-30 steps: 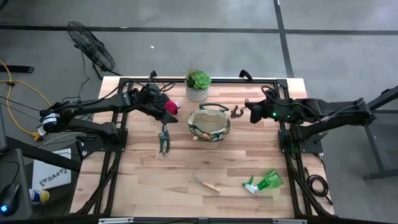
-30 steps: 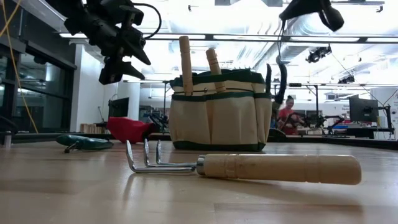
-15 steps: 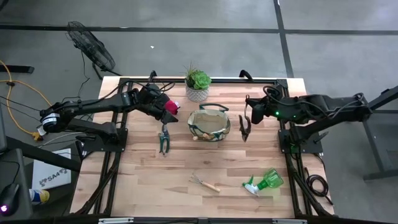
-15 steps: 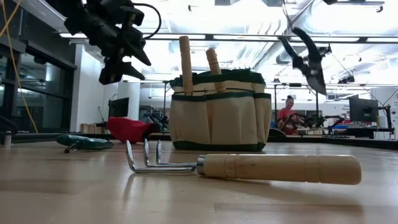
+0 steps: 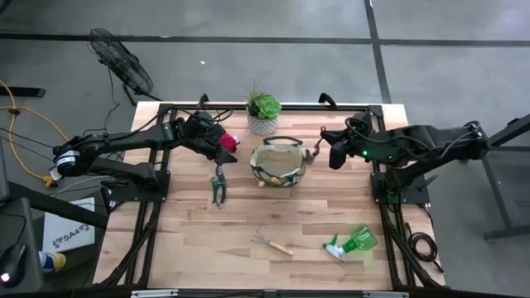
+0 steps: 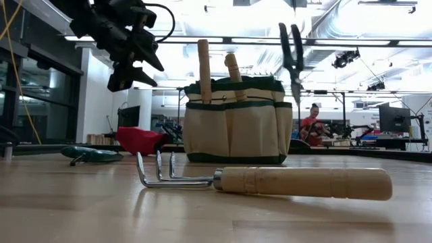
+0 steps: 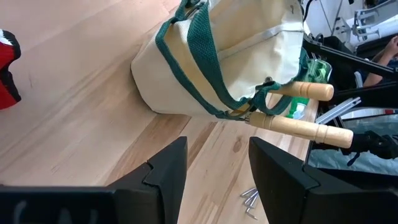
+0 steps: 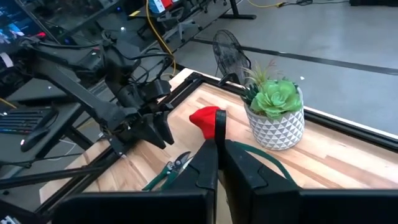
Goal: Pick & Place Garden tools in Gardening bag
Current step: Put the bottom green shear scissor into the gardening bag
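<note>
The gardening bag stands mid-table with two wooden trowel handles sticking out of it. My right gripper is shut on dark pruning shears, which hang just right of the bag's rim. My left gripper hovers open left of the bag, above the red glove. Green-handled shears, a hand rake and a green spray bottle lie flat on the table. My right gripper pinches the dark shears between its two fingers, reaching in from the table's right and slanting slightly down. A dark end of the shears sticks out past the fingertips. They hang upright, handles up and tip down, clear of the table.
A green succulent in a white pot stands behind the bag at the far edge. The rake and spray bottle lie in the near half of the table; bare wood lies between them and the bag.
My right gripper has risen and moved toward the bag, rolling as it went. The dark shears have come up with it, swung out tilted, and now hang upright close to the bag's right rim. The left arm kept still.
</note>
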